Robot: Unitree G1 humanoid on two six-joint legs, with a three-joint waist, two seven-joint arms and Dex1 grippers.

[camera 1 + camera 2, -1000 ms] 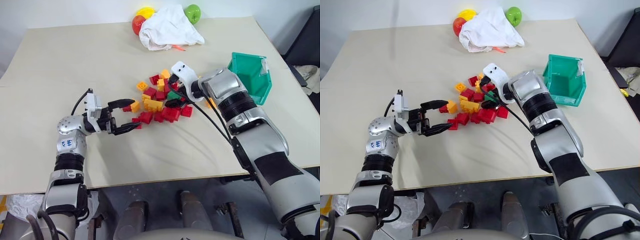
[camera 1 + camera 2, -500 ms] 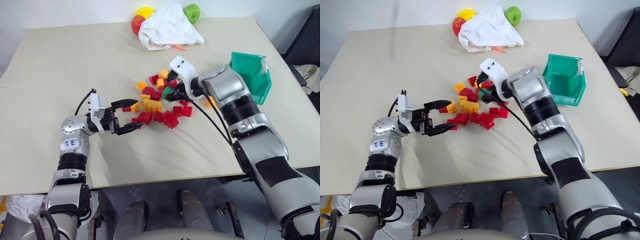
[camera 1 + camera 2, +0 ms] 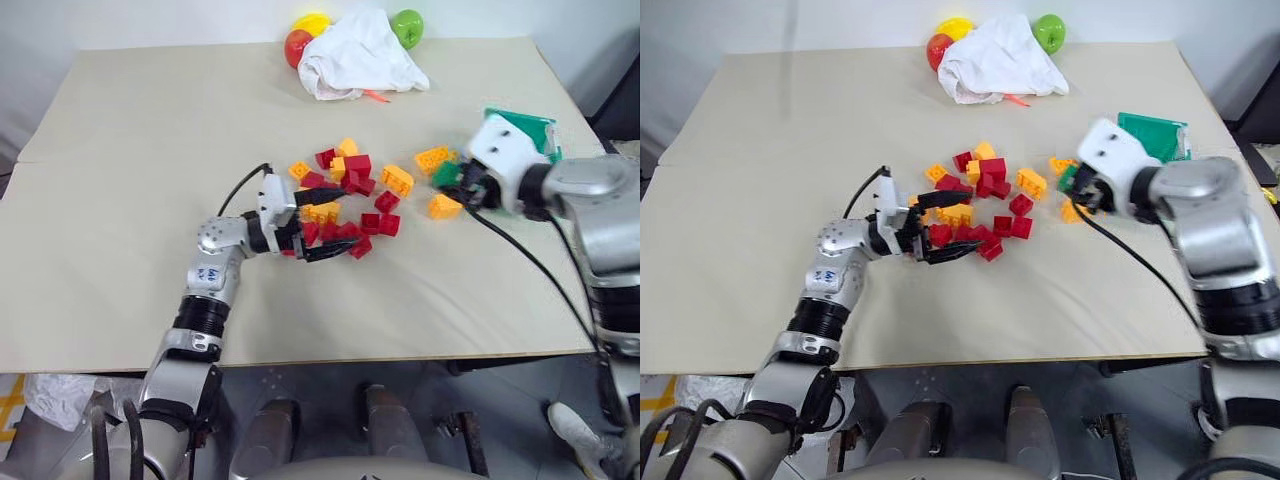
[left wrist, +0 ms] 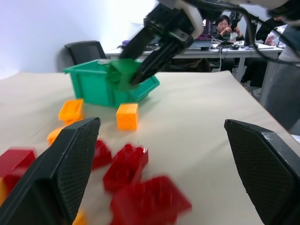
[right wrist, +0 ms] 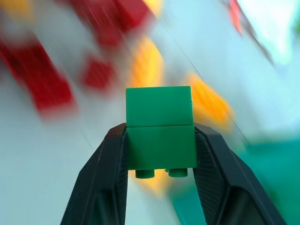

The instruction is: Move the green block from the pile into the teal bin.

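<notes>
The right gripper (image 5: 159, 140) pinches the green block (image 5: 159, 126) between its two black fingers, lifted clear of the table (image 3: 150, 130), beside the teal bin (image 3: 530, 128) at three o'clock. The left gripper (image 3: 945, 226), jaws spread wide and empty, is above the pile (image 3: 345, 195) at centre.

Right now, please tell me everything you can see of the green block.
The green block is a small dark-green plastic toy brick, smooth, with round studs on one face. A seam across its middle suggests two stacked pieces. The right gripper has it pinched between its two black fingers, which press on its opposite sides, the studs pointing back toward the wrist. It is held in the air, off the table, touching nothing else, beside the teal bin and not yet inside it.
</notes>
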